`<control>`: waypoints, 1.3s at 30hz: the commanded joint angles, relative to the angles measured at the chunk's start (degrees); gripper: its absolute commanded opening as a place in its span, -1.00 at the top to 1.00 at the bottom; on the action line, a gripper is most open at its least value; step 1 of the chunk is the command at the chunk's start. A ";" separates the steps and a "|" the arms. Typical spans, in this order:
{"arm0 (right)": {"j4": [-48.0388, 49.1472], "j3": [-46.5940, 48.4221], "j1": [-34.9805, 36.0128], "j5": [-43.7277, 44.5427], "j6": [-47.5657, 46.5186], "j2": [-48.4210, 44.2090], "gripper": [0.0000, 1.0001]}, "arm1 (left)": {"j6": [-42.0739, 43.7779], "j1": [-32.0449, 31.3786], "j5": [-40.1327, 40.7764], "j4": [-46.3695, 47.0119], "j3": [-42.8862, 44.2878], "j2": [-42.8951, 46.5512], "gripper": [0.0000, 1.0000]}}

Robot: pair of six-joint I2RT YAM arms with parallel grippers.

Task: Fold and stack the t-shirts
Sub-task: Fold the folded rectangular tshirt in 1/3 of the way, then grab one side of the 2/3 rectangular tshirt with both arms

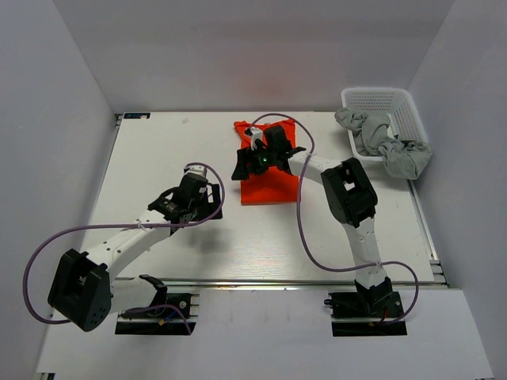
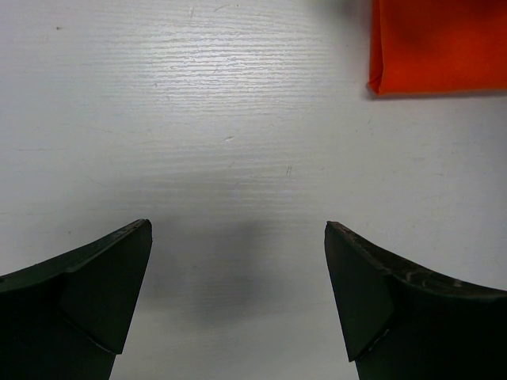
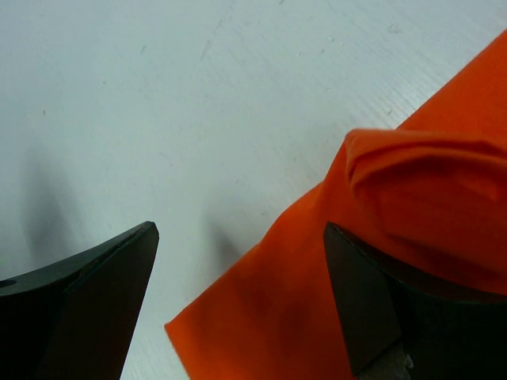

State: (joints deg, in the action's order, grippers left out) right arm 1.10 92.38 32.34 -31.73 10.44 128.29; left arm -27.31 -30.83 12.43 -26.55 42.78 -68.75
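Two tools gape wide: left tool [image 2: 238, 237] above the table [image 2: 238, 95], right tool [image 3: 238, 237] above the orange t-shirt [image 3: 301, 309].

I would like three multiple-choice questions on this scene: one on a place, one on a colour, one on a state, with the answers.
1. Where does the white basket stand? A. far right corner of the table B. far left corner C. between the arms
2. What colour is the shirt under the right gripper? A. grey B. orange-red C. blue
3. How are the fingers of the left gripper? A. shut on cloth B. shut, empty C. open

1 A: the top view shows it there. 2 B: orange-red cloth lies below the fingers. 3 C: its wrist view shows them wide apart.
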 commanded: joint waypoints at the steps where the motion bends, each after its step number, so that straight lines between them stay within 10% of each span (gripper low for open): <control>1: 4.76 4.91 0.01 1.74 2.30 1.96 -0.81 | 0.50 0.07 -0.21 0.35 -0.33 1.60 -0.99; 13: 10.95 17.49 -2.63 24.26 7.67 8.65 -0.81 | 1.12 0.07 -1.97 2.11 0.19 1.08 -0.99; 26: -0.90 -25.30 -5.88 42.78 9.68 -30.53 -0.81 | 5.59 -0.99 -8.63 12.28 8.71 -15.25 -0.99; 39: -7.79 -38.33 -9.05 27.95 10.75 -34.69 -0.81 | 11.57 -0.99 -15.77 21.00 15.05 -30.57 -0.44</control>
State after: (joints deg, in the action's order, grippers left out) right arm -7.90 53.56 23.40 1.65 20.99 93.14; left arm -17.63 -31.64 -0.80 -8.47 56.03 -99.63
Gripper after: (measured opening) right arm 0.905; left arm 0.728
